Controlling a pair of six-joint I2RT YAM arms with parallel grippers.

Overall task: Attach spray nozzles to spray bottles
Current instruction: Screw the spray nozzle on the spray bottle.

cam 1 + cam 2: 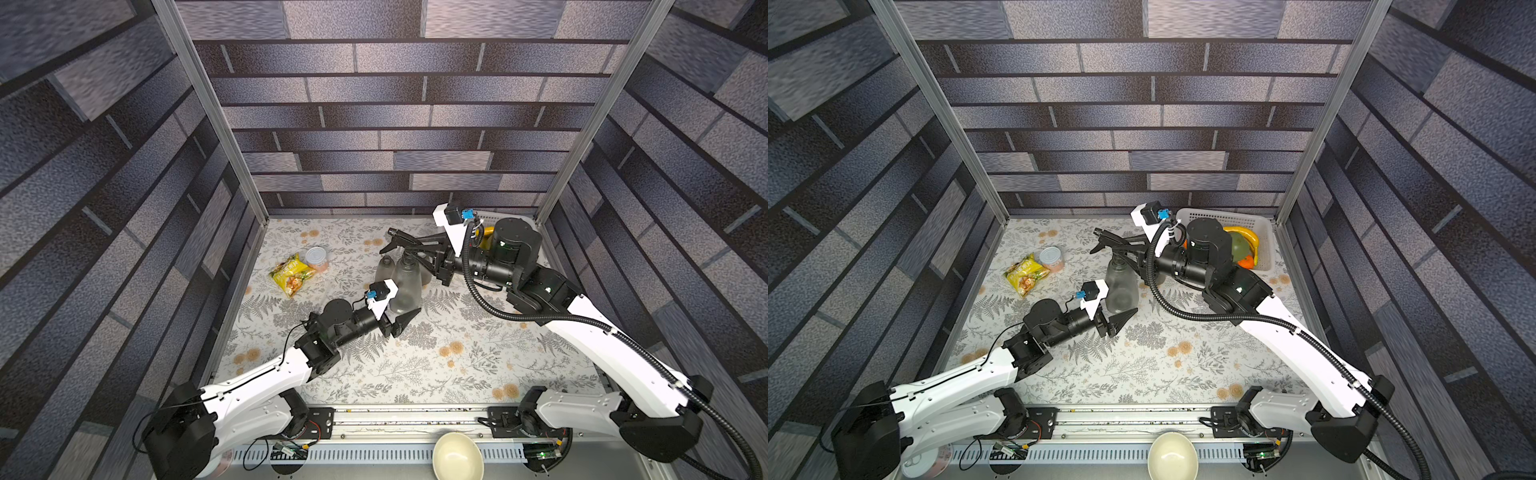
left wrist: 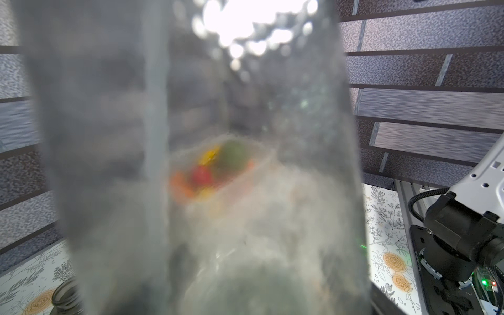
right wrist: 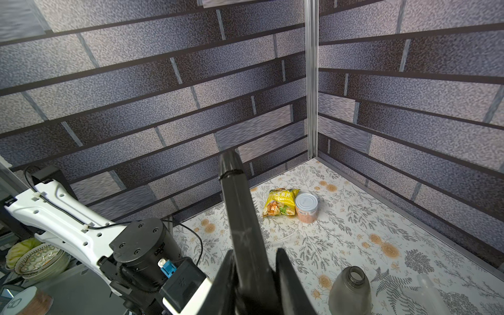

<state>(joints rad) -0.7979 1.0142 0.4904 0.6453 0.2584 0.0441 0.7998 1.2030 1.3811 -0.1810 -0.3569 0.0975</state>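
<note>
A smoky grey spray bottle (image 1: 405,291) (image 1: 1121,289) is held upright in the air over mid-table. My left gripper (image 1: 401,309) (image 1: 1119,311) is shut on its lower body, and the bottle (image 2: 191,163) fills the left wrist view as a blur. My right gripper (image 1: 411,249) (image 3: 256,252) is shut on a black spray nozzle (image 1: 397,242) (image 1: 1106,241) (image 3: 237,201). The nozzle's lower end sits at the held bottle's neck; how firmly it is seated cannot be told. A second grey bottle (image 1: 384,268) (image 3: 350,289) stands open-necked just behind the held one.
A yellow snack bag (image 1: 291,274) and a silver-lidded can (image 1: 318,257) lie at the back left. A white basket (image 1: 1264,226) with fruit stands in the back right corner, behind the right arm. A cream bowl (image 1: 457,457) sits below the front rail.
</note>
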